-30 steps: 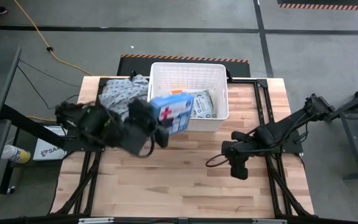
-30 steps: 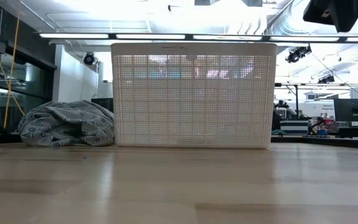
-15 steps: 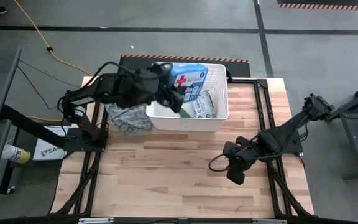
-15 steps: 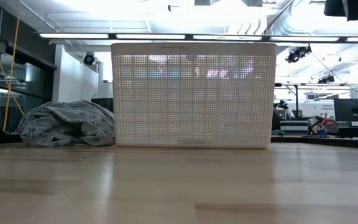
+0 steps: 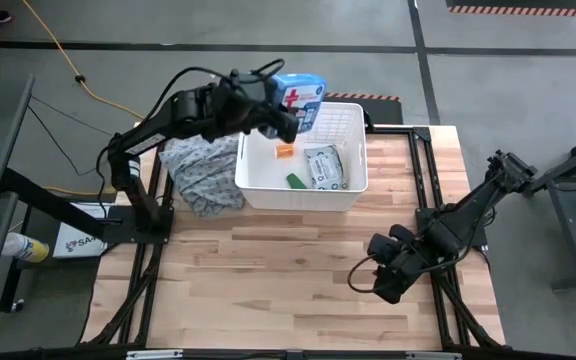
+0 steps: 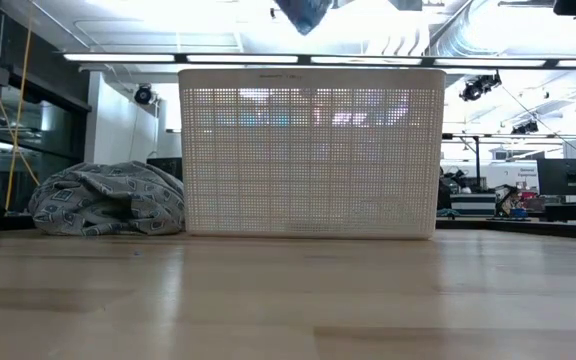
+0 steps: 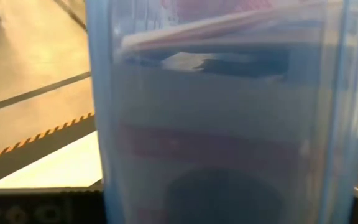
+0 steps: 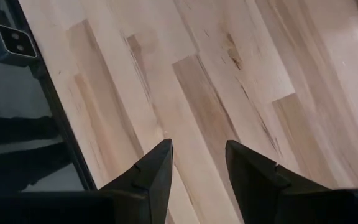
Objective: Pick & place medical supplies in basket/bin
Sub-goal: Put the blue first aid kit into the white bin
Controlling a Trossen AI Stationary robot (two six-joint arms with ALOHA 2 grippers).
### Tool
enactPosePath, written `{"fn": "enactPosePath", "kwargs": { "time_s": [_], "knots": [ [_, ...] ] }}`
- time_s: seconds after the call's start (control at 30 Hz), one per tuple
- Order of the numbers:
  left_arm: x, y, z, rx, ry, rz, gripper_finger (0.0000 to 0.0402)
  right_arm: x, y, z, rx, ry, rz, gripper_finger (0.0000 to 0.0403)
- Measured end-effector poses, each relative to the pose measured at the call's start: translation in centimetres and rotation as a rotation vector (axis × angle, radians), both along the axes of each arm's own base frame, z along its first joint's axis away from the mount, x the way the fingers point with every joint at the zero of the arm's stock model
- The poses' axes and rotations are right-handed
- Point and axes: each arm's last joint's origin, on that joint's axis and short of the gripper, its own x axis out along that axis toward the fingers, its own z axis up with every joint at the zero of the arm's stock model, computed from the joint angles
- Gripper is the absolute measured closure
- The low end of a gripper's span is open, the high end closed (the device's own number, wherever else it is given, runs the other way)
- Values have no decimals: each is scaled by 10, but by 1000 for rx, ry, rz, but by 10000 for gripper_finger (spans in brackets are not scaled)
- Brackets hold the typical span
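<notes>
Grey workshop floor surrounds a pale wooden table (image 5: 288,290), with an orange cable trailing across the far floor. Largest of what stands on the wood is the white slatted basket (image 5: 353,125), set at the far edge. Beside it, on the left arm's side, lies a grey-blue patterned cloth heap (image 5: 200,175), which is not one of the supplies.

Over the basket's far left corner the left gripper (image 5: 280,112) reaches in, its fingers pinched tight on the blue first-aid box (image 5: 301,92). The box hangs in the air, tilted, partly over the far rim and partly beyond it; in the left wrist view its translucent blue wall fills nearly everything. The right gripper (image 8: 196,163) waits well above bare wood near the table's right front, its fingers a little apart and holding nothing.

Inside the basket already lie the grey-white soft packet (image 5: 325,168), a small green item (image 5: 295,180) and a small orange item (image 5: 284,151).

The risk, judging from here, is the release point. Because the box sits over the far rim, letting go now could land it on the edge and tip it off behind the table. A flat box dropped at a tilt could also strike the packet and come to rest propped against the wall.
</notes>
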Motion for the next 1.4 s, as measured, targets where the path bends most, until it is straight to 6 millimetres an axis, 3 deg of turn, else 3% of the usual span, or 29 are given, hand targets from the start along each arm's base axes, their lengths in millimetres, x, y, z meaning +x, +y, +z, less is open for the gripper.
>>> {"fn": "enactPosePath", "kwargs": {
  "time_s": [0.17, 0.37, 0.6, 0.77, 1.4],
  "knots": [
    [5, 32, -18, -53, 39, 31, 215, -2, 0, 0, -48, -16, -1, 261],
    [13, 66, -58, -163, 110, 57, 215, -2, -1, 0, -94, -37, 9, 260],
    [26, 90, -103, -256, 110, 29, 215, -2, -2, 0, -120, -48, 18, 261],
    [33, 93, -125, -299, 87, -2, 215, -2, -2, 0, -120, -48, 19, 261],
    [38, 92, -170, -424, 123, -39, 215, -1, -3, 0, -138, -62, 8, 262]
  ]
}}
